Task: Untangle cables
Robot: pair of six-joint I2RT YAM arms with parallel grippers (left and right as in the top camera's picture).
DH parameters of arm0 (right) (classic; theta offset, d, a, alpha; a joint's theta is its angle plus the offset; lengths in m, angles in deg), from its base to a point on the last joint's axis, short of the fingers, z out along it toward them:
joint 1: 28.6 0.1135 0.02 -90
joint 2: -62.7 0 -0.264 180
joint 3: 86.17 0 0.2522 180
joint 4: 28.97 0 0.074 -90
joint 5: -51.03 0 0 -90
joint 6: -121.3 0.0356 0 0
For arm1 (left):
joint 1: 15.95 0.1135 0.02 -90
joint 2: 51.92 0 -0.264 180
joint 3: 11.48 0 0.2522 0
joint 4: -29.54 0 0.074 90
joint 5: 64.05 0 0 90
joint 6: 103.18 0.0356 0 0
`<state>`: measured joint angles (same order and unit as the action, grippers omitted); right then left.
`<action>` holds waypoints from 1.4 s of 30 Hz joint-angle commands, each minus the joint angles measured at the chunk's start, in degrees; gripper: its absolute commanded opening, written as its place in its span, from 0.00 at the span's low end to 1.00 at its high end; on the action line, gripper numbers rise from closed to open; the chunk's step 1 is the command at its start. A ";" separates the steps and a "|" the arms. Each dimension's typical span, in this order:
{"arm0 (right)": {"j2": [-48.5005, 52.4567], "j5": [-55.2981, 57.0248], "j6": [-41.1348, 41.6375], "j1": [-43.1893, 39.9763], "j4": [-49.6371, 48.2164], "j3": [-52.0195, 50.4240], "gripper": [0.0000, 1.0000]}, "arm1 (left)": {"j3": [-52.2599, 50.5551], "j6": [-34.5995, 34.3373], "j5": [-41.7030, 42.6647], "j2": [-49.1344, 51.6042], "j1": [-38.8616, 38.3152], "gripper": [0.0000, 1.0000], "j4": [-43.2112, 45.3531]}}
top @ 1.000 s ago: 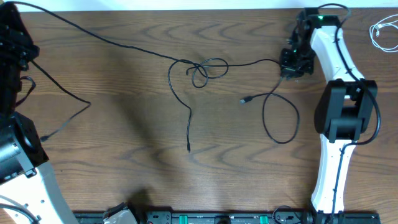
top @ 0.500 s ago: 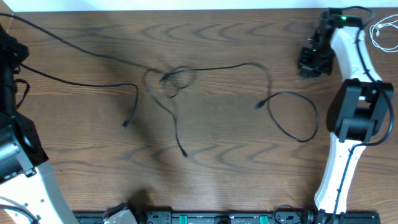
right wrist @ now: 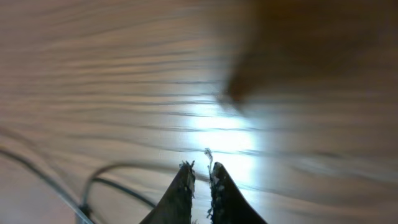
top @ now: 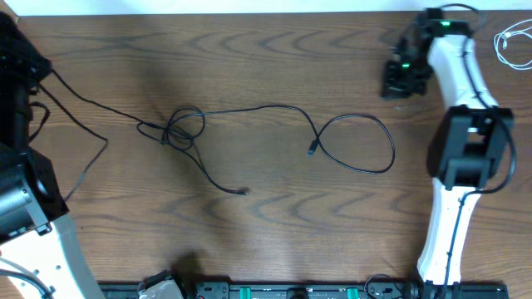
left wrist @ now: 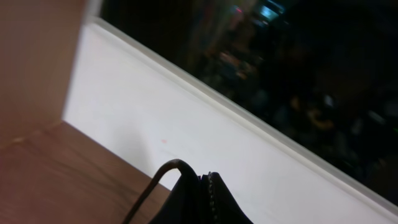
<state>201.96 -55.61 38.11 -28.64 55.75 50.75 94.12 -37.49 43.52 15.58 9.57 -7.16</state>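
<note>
While the left gripper point(left wrist: 200, 180) is pinching a black cable point(left wrist: 151, 188), right gripper point(right wrist: 200, 169) is hovering pressed together and empty, cable knot point(top: 181, 130) lying on the wooden table point(top: 274, 50).

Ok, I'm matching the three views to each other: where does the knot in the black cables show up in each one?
Overhead: the knot lies left of centre on the wooden table.
Left wrist: not in it; only one black strand reaching the left gripper.
Right wrist: not recognisable; only blurred cable strands at lower left.
Shared landmark: the wooden table's grain.
</note>
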 commanded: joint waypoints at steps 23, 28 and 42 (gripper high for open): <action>0.52 -19.30 -21.35 25.88 -18.21 3.28 0.82 | 1.90 0.33 26.56 -1.79 -6.01 0.08 -12.72; 0.59 -14.01 -22.10 31.58 -23.63 3.26 0.83 | 1.90 1.44 30.71 -1.81 -6.01 0.07 -17.46; 6.67 -4.22 -21.86 38.34 -32.09 3.15 0.81 | 1.90 3.80 36.41 -3.72 -6.01 0.07 -21.99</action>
<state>205.76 -61.58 16.91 9.98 23.91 53.22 94.20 -35.66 78.16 13.05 3.76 -29.17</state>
